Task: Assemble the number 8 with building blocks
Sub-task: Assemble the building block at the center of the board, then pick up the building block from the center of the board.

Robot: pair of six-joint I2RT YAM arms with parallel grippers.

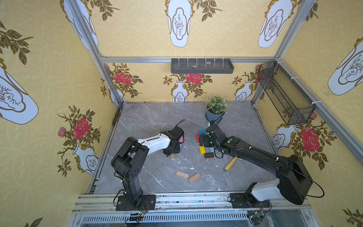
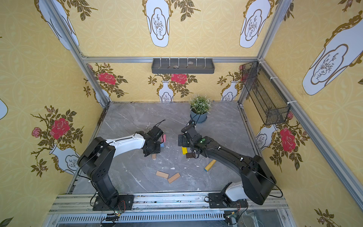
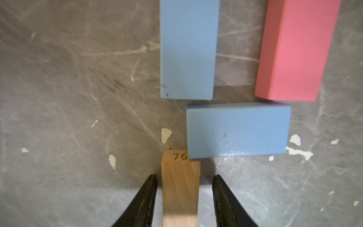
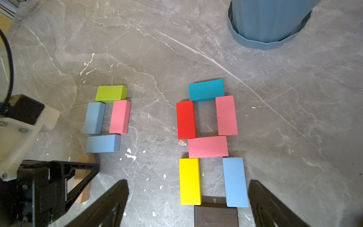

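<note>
- Presently the left gripper (image 3: 184,175) sits low over a plain tan wood block (image 3: 180,194) that lies flat on the grey marble desk (image 3: 68,98). Its jaws are apart, with a strip of desk showing on each side of the block, so nothing is clamped.
- That block has "76" stamped on its end, which meets the corner of a crosswise light blue block (image 3: 237,130); whether they touch I cannot tell.
- Past it, a lengthwise light blue block (image 3: 187,49) and a pale pink block (image 3: 294,49) lie parallel with bare desk between them. The right wrist view shows a lime green block (image 4: 111,93) across their far ends, closing one square loop of the half-built number 8 (image 4: 98,142).
- The right gripper (image 4: 188,181) hovers with jaws wide apart and empty over the near loop of the finished number 8 (image 4: 206,141), which lies on the robot's right of the half-built one.
- That figure runs from a teal block (image 4: 206,90) at the far end, through a red block (image 4: 185,119) facing a pink side block (image 4: 226,115), then a pink crossbar block (image 4: 211,150). After that come a yellow block (image 4: 190,188) and a sky blue side block (image 4: 235,181), with a dark brown block (image 4: 216,216) at the near end.
- In a top view, a loose tan wood block (image 1: 182,174) and a second loose tan wood block (image 1: 194,177) lie close together near the desk's front edge. A yellow toy tool (image 1: 230,164) lies beside the right arm, and a potted green plant (image 1: 216,106) stands at the back.
</note>
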